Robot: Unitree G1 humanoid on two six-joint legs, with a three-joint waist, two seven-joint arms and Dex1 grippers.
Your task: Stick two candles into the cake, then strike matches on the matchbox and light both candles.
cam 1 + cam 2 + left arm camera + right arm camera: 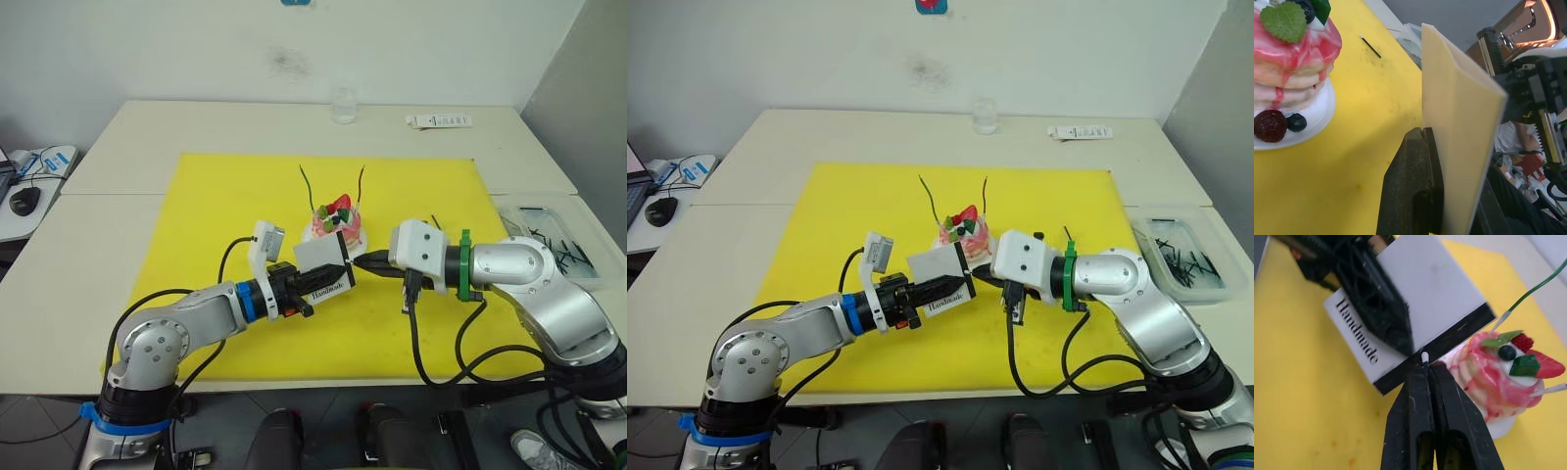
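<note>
Right gripper (1424, 363) fingers pressed together on a match (1424, 356); only its pale tip is seen, touching the matchbox (1415, 308) strip. Matchbox is pinched by left gripper (315, 284), beside the cake (337, 224). Candles (309, 186) stand planted.

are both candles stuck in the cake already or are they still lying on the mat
Both are in. The green candle and the dark red candle stand upright out of the cake; neither flame is visible.
</note>
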